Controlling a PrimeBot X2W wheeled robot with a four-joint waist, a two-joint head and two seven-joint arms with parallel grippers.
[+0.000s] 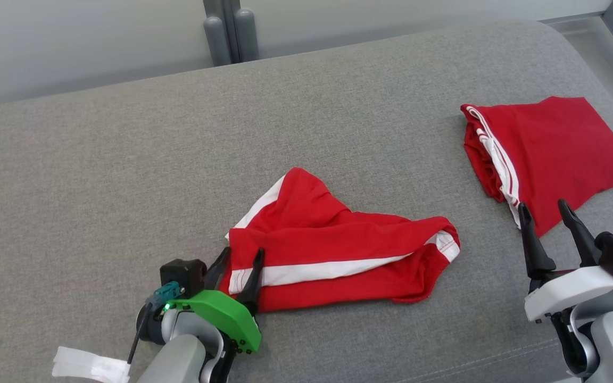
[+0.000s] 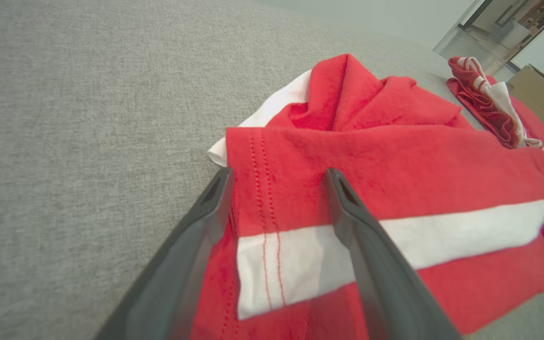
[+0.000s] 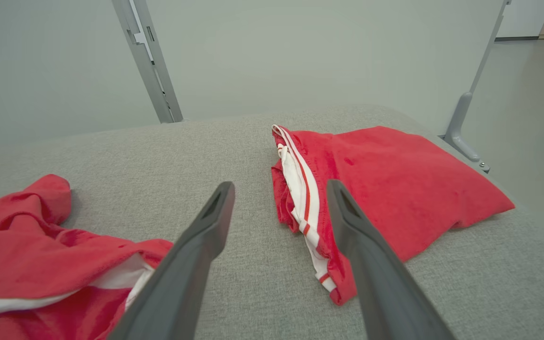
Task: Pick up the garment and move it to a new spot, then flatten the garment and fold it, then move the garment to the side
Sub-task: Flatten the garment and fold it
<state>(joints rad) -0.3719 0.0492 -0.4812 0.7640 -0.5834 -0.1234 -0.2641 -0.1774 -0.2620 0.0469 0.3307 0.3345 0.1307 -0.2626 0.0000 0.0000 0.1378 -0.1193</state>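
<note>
Padded surface (image 1: 125, 159): is showing as grey woven cloth, matt, with a fine, rough weave.
Crumpled garment (image 1: 338, 250): is looking like soft red knit cloth, matt and slightly fuzzy, with a white cloth stripe and rows of red stitching at the hem.
Folded garment (image 1: 551, 143): is showing the same matt red cloth, with white cloth trim along one edge.
Left gripper (image 1: 242, 251): is showing dark grey, smooth, plastic-looking fingers with a dull sheen.
Green cover (image 1: 221, 316): is looking like smooth moulded plastic, catching a slight gloss.
Right gripper (image 1: 542, 205): is showing the same dark, dull fingers.
White shell (image 1: 567, 290): is looking like smooth, satin plastic.
Posts (image 1: 230, 32): are looking like smooth grey painted metal.
</note>
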